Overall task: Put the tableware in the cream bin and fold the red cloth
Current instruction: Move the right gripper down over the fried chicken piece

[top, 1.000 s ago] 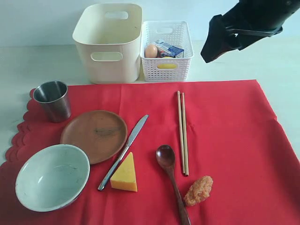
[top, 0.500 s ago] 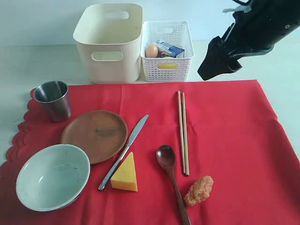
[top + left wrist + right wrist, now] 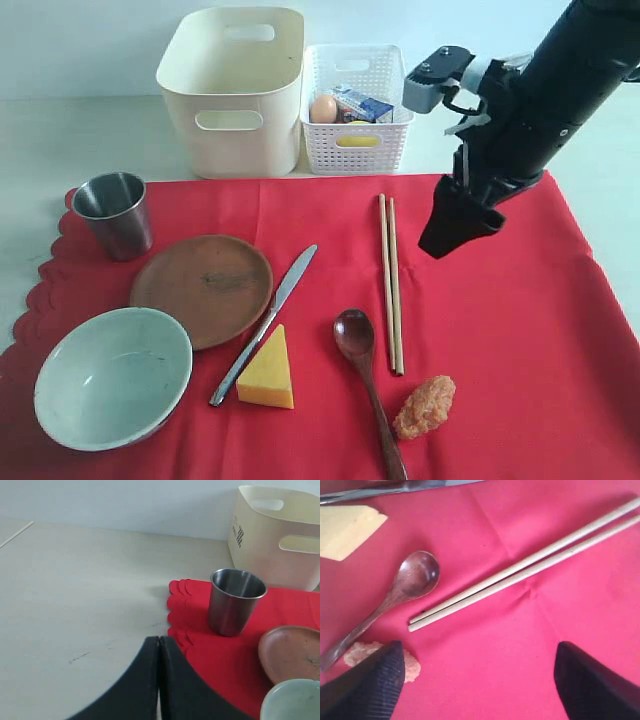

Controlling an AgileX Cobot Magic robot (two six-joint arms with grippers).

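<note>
Exterior view: open cloth [image 3: 520, 320] beside chopsticks [image 3: 386, 285]

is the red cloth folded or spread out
Spread. The red cloth lies flat, no fold visible, with the plate, knife and chopsticks on it.

Lab-like mock dining: red cloth [image 3: 500, 330], bare table [image 3: 60, 140], blank wall [image 3: 80, 40].

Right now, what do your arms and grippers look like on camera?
The right arm is matte black, with a grey camera box and thin cables at the wrist. The right gripper has black tapered fingers with a fine woven texture. The left gripper is smooth, black and curved. No markings show.
</note>
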